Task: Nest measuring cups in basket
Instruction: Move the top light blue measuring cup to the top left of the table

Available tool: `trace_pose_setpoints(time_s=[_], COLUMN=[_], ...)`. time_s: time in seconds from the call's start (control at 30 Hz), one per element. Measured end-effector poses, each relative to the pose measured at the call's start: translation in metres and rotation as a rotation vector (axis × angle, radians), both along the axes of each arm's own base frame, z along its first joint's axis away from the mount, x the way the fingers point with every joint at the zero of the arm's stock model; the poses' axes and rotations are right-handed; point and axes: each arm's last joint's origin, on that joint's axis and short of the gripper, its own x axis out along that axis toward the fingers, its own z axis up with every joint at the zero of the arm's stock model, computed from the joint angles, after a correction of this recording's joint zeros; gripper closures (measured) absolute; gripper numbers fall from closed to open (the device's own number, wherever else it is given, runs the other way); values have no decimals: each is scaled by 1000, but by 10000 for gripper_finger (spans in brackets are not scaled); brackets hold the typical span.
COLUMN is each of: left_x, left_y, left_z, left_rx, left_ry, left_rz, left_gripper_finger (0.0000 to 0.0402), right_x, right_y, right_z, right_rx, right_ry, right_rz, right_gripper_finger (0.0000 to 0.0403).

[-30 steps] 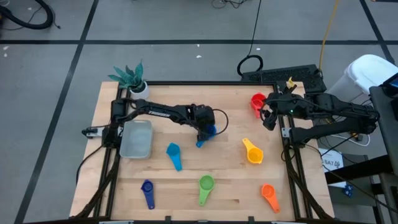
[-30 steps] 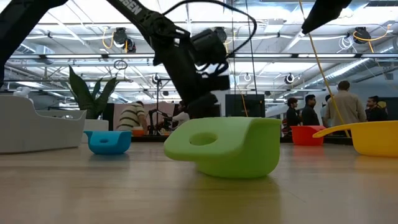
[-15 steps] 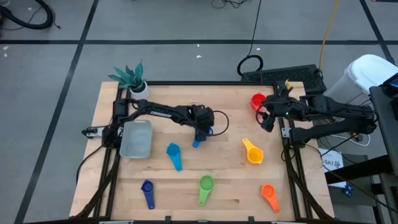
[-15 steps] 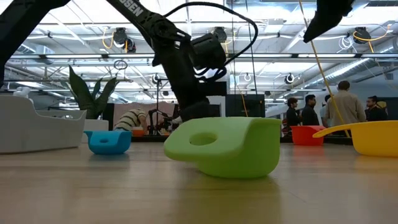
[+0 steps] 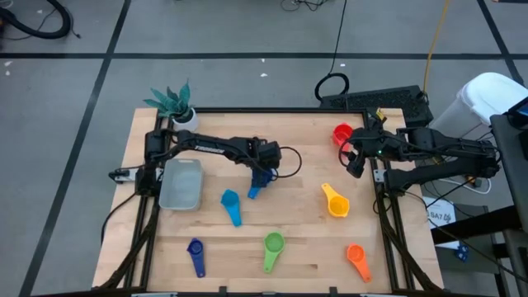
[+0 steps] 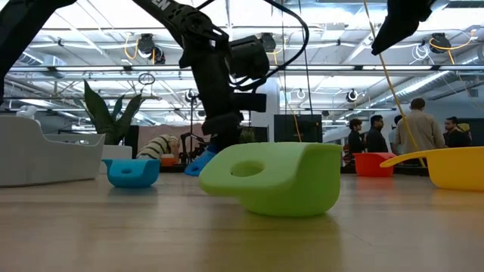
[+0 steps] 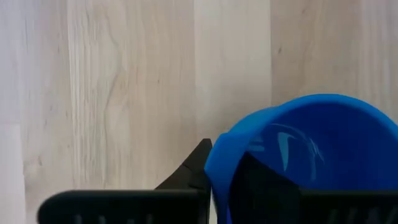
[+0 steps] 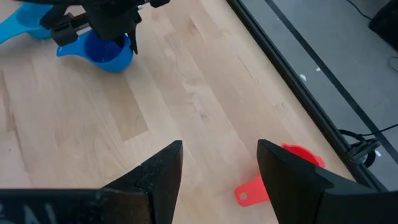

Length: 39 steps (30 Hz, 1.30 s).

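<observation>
Left gripper [image 5: 257,176] clamps blue cup [image 5: 256,186] by rim — could slip en route to basket [image 5: 181,183] at 9 o'clock; right gripper [image 5: 355,158] agape.

The table [image 5: 305,231] is pale wood planks with visible grain and a smooth matt finish; the blue measuring cup [image 7: 298,155] is smooth, glossy plastic with faint highlights inside its bowl; the green measuring cup [image 6: 276,177] is moulded plastic with a soft satin sheen; the red measuring cup [image 8: 292,168] looks like smooth plastic; the basket [image 5: 181,183] is pale, slightly translucent-looking plastic; the right gripper's fingers [image 8: 158,180] are dark matt plastic.
</observation>
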Motion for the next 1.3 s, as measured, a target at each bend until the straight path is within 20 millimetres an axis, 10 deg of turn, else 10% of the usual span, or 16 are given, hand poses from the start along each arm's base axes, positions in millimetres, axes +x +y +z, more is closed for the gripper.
trace_pose_setpoints(time_s=[0.4, 0.8, 1.3], left_x=[-13, -33, -68], left_y=[16, 51, 98], left_z=[-3, 10, 5], left_rx=[7, 45, 49], left_ry=[111, 149, 8], left_rz=[-13, 33, 178], left_gripper_finger=[376, 376, 380], right_x=[-3, 5, 9], right_y=[0, -3, -3], right_z=[-6, -53, -48], right_rx=[19, -20, -30], right_ry=[28, 123, 27], right_rz=[-50, -78, -63], right_gripper_finger=[204, 204, 204])
